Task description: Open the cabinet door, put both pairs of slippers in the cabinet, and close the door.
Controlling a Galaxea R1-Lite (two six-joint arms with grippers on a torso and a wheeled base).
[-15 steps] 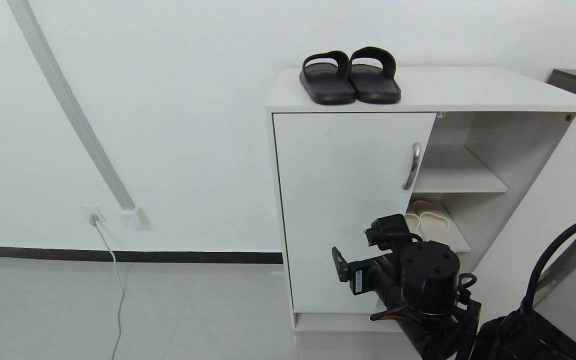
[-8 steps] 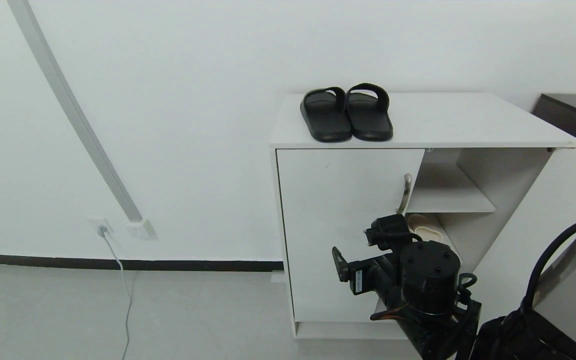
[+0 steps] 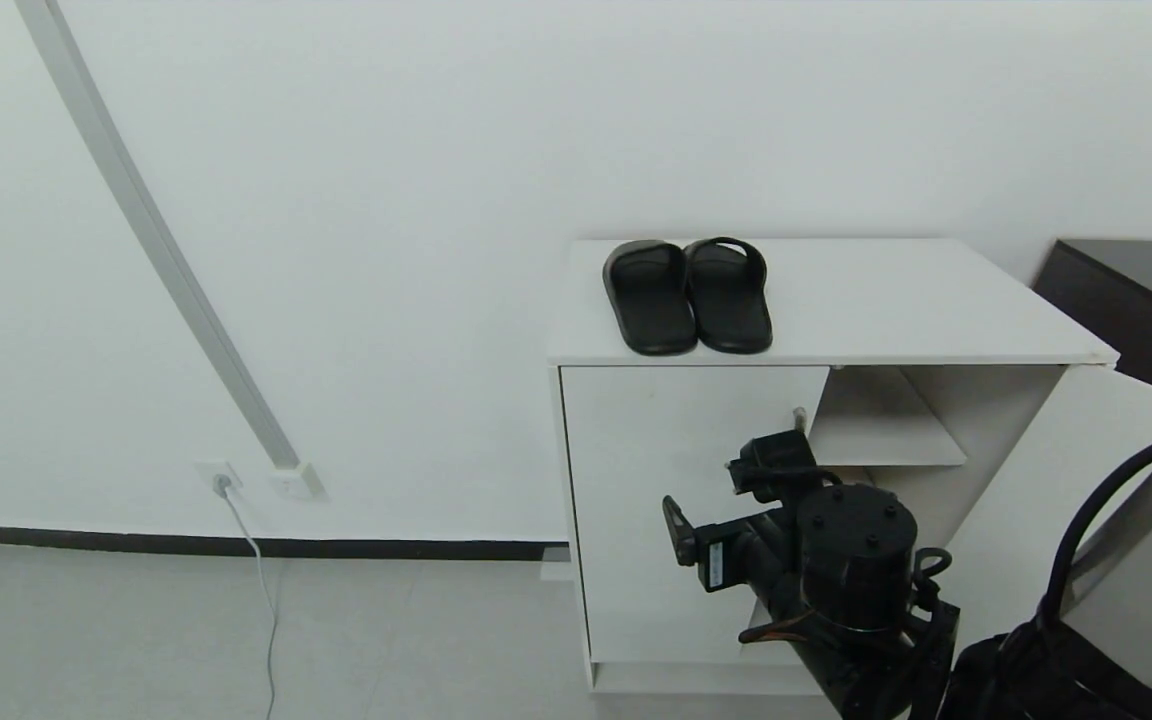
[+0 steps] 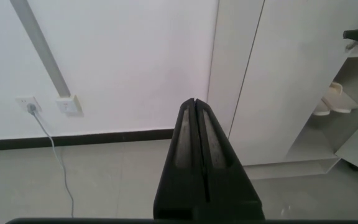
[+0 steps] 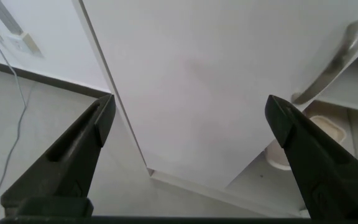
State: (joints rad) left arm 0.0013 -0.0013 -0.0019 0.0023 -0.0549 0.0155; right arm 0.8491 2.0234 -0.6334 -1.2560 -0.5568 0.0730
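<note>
Right claw (image 5: 190, 106) spread wide, empty, facing cabinet (image 3: 656, 480) front | left claw (image 4: 194, 102) fingers pressed together, empty, near cabinet | beige slippers (image 4: 331, 99) on cabinet's lower shelf | black slippers (image 3: 688, 296) atop cabinet

The cabinet (image 3: 886, 300) stands on the floor (image 3: 236, 640) against the wall, at the right of the head view. One pair of slippers (image 3: 688, 297) lies side by side on its top, toward the left end. Below them is the closed door (image 3: 676, 500); the open door (image 3: 1026, 500) swings out to the right. Between the doors, an upper shelf (image 3: 881, 430) sits inside. The second pair of slippers (image 4: 331, 99) rests on a lower shelf within. A wall socket (image 3: 219, 478) sits low, well left of the cabinet, its cable (image 3: 261, 580) dropping to the floor.
</note>
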